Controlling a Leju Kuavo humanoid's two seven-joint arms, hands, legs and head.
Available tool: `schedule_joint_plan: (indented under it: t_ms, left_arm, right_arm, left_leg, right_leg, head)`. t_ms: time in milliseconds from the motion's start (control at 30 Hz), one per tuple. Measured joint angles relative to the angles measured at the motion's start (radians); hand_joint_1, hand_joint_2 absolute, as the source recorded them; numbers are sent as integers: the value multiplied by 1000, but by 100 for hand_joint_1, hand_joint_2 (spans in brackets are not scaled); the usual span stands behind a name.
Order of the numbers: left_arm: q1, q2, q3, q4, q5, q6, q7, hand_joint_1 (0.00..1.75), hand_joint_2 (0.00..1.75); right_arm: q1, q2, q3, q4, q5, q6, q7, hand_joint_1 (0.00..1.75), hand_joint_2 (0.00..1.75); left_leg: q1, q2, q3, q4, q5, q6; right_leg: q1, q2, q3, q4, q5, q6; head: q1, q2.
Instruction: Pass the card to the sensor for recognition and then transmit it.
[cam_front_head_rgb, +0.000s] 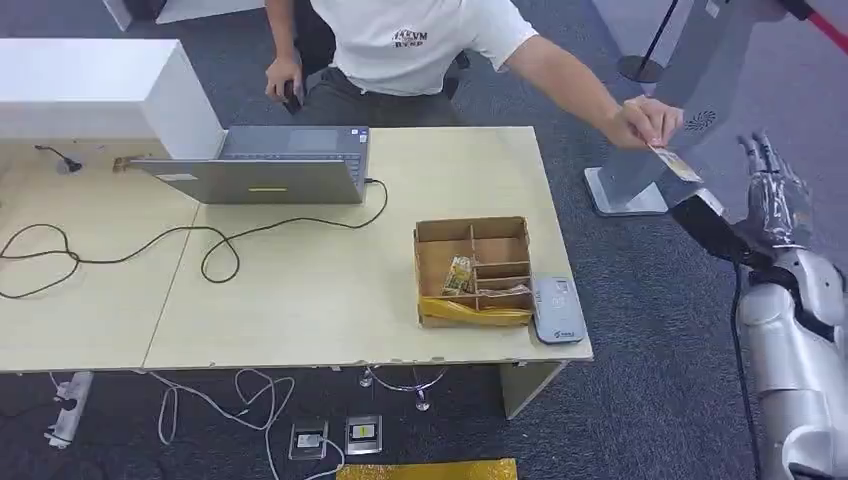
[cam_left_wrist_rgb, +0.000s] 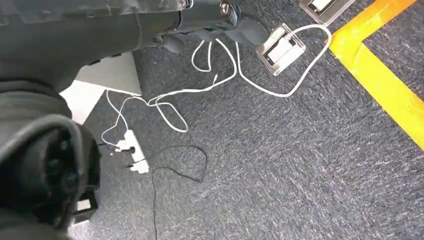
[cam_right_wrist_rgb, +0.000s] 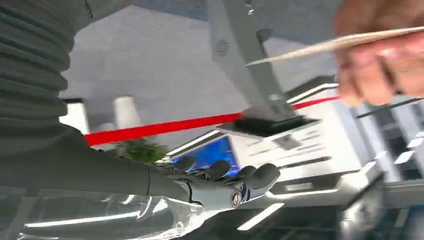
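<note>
The right hand (cam_front_head_rgb: 772, 190) is raised at the right of the head view, beyond the table's right end, with fingers extended, slightly apart and holding nothing; the right wrist view (cam_right_wrist_rgb: 225, 182) shows the same. The state of the left hand's fingers cannot be determined; the left wrist view looks down on grey carpet (cam_left_wrist_rgb: 300, 160) with white cables (cam_left_wrist_rgb: 220, 82), a white power strip (cam_left_wrist_rgb: 131, 152), a metal floor socket (cam_left_wrist_rgb: 281, 49) and a band of yellow tape (cam_left_wrist_rgb: 380, 80).

The light wooden table (cam_front_head_rgb: 300, 290) occupies the centre. Near its front right corner stands a cardboard divider box (cam_front_head_rgb: 473, 270) with small packets in its compartments. The grey card sensor (cam_front_head_rgb: 557, 310) lies flat, touching the box's right side.

Further back, an open grey laptop (cam_front_head_rgb: 280, 165) sits with a black cable (cam_front_head_rgb: 180, 240) looping across the tabletop. A white box-shaped unit (cam_front_head_rgb: 100, 90) stands at the rear left.

Behind the table a person in a white shirt (cam_front_head_rgb: 410, 45) reaches out. The person's hand (cam_front_head_rgb: 645, 122) pinches the card (cam_front_head_rgb: 677, 165), held in the air just beside and apart from the right hand. A grey stand (cam_front_head_rgb: 660, 130) rises from the carpet behind it.
</note>
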Motion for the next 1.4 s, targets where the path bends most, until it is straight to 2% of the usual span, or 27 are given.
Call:
schedule_joint_plan:
  t_ms: [200, 567, 600, 633, 667, 700, 1400]
  left_arm:
    - [-1, 0, -3, 0, 0, -6, -8, 0, 0]
    - [-2, 0, -15, 0, 1, -6, -13, 0, 0]
    - [-2, 0, -18, 0, 2, -5, -14, 0, 0]
    - [-2, 0, -18, 0, 5, -5, -14, 0, 0]
    - [-2, 0, -18, 0, 5, -4, -14, 0, 0]
    - [-2, 0, -19, 0, 5, -3, -14, 0, 0]
    - [7, 1, -21, 0, 14, -3, -14, 0, 0]
  right_arm:
    - [-20, 0, 83, -64, -8, 47, -12, 0, 175]
    - [-67, 10, 202, -73, -51, 52, -31, 3, 175]
    - [-70, 11, 213, -73, -55, 52, -31, 122, 175]
    - [-73, 13, 221, -73, -58, 52, -32, 161, 175]
    - [-73, 15, 225, -73, -60, 52, -33, 161, 175]
    - [-73, 16, 230, -73, -61, 52, -33, 175, 175]
    - [-113, 25, 305, -52, -102, 74, -60, 175, 175]
  left_leg:
    - [0, 0, 0, 0, 0, 0]
    - [0, -1, 0, 0, 0, 0]
    - [0, -1, 0, 0, 0, 0]
    - [0, -1, 0, 0, 0, 0]
    - [0, -1, 0, 0, 0, 0]
    - [0, -1, 0, 0, 0, 0]
    - [0, -1, -1, 0, 0, 0]
  right_leg:
    - [0, 0, 0, 0, 0, 0]
    - [0, -1, 0, 0, 0, 0]
    - [0, 0, 0, 0, 0, 0]
    - [0, 0, 0, 0, 0, 0]
    - [0, 1, 0, 0, 0, 0]
    - [0, 1, 0, 0, 0, 0]
    - [0, 0, -1, 0, 0, 0]
  head:
    - [0, 0]
    - [0, 0]
    - [0, 0]
    - [0, 0]
    - [0, 0]
    - [0, 0]
    - [0, 0]
